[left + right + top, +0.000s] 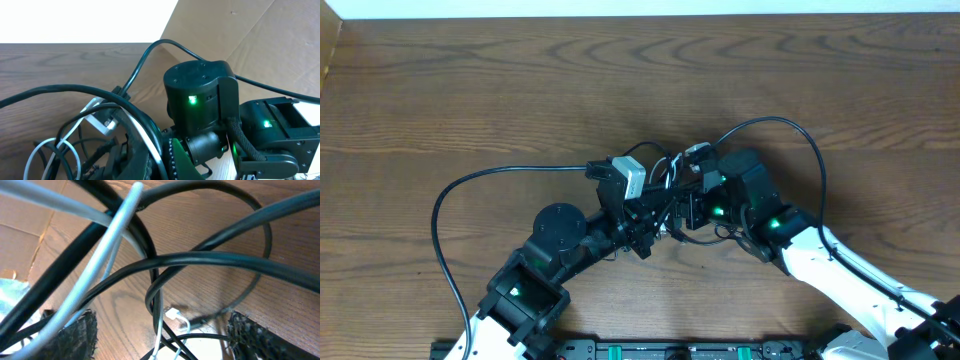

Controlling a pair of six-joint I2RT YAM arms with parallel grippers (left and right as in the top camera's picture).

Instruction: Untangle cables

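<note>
The cables point(667, 192) lie bunched at the middle of the wooden table point(520, 80), between the two arms' tips. One black cord point(470, 183) loops out to the left and runs toward the near edge. Another black cord point(802, 137) arcs far and to the right. The left gripper point(653, 220) has its fingers pressed together under the draped cords; whether it pinches one cannot be told. The right gripper point(165, 337) stands spread, with black cords and a white cord point(100, 265) crossing between its fingers. A small white plug point(172, 314) rests on the wood there.
</note>
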